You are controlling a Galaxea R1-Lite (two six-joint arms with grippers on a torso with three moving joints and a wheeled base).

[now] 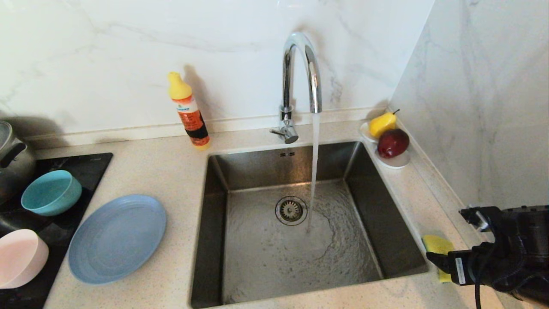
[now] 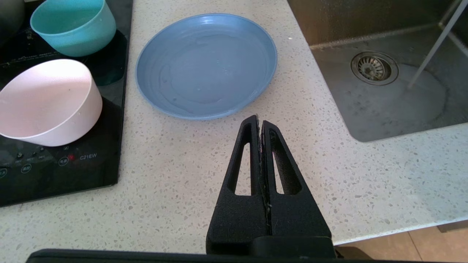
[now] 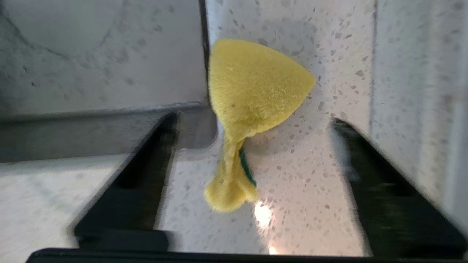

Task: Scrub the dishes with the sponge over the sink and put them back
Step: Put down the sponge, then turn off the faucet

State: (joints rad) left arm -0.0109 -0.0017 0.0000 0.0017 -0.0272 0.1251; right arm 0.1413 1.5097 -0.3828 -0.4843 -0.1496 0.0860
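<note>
Water runs from the curved chrome tap (image 1: pixel 302 71) into the steel sink (image 1: pixel 296 223), landing just beside the round drain (image 1: pixel 291 210). The sponge (image 3: pixel 252 91) lies on the speckled bench (image 1: pixel 163 171) at the sink's right rim, near the front corner, pinched at its middle with a sliver of green showing. The right claw (image 3: pixel 252 146) hangs over it with its fingers spread wide on either side, gripping nothing. The left claw (image 2: pixel 260 128) is pressed fully together and empty, above bare bench in front of the slate-blue plate (image 1: pixel 117 238). That plate sits on the bench left of the sink; the teal bowl (image 1: pixel 51 192) and the pink bowl (image 1: pixel 20 257) rest on the black cooktop (image 1: pixel 85 169) further left.
</note>
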